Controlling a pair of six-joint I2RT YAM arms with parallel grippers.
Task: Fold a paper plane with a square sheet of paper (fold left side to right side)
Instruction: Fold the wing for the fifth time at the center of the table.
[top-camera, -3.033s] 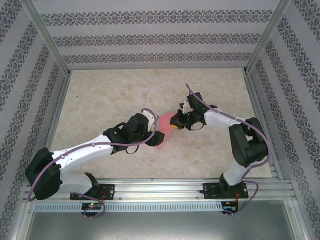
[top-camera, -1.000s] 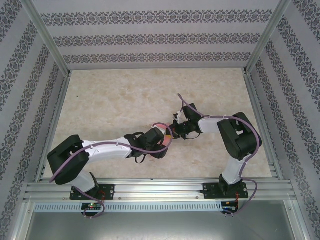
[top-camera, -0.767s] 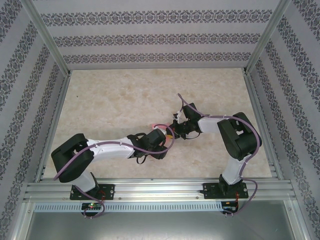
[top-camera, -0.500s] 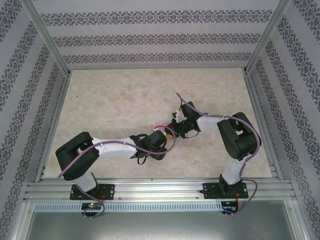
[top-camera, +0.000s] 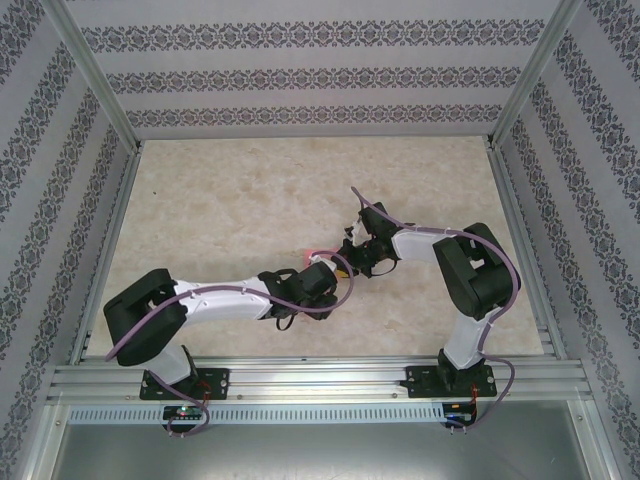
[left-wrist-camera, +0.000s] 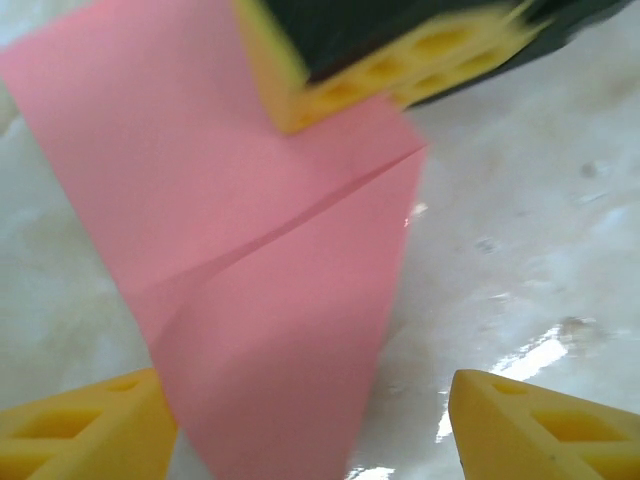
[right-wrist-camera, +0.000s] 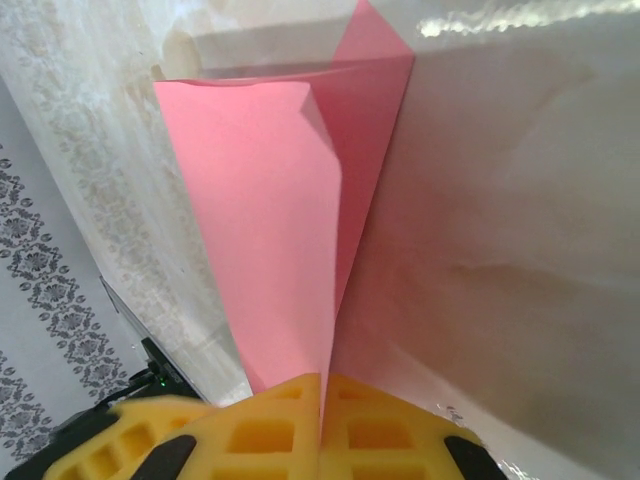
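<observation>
Right tool (right-wrist-camera: 322, 405) is clamped down on the wide end of the paper plane (right-wrist-camera: 290, 200). Its yellow pads (right-wrist-camera: 260, 440) are pressed together with the pink edge squeezed in between. From there the paper stretches away, one flap lying over the other with a corner curling up a bit.

Left tool (left-wrist-camera: 300, 410) is spread wide. One yellow finger (left-wrist-camera: 80, 430) is just beside the paper's edge, the other is well off on bare desk (left-wrist-camera: 520, 220). In that wrist view the right tool's fingertip sits on the plane's far end, and a crease runs diagonally across the pink.

From above, both tools meet around the middle of the desk, with a sliver of pink poking out on the left tool's far side.
</observation>
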